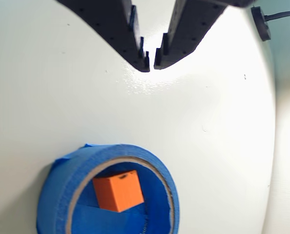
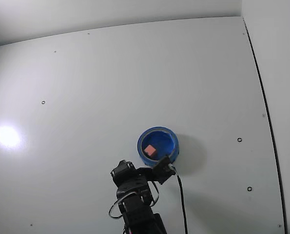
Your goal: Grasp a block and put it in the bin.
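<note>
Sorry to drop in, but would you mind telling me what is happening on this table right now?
A single small robot arm is working over a white table. The block, orange in the wrist view, already lies inside the blue bin, leaning against its inner wall. The gripper holds nothing; its fingertips are nearly together, above bare table and away from the bin.

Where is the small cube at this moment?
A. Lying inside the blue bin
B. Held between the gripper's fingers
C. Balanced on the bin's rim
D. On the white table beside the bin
A: in the wrist view the cube lies inside the blue bin, while the gripper is above bare table, holding nothing.
</note>
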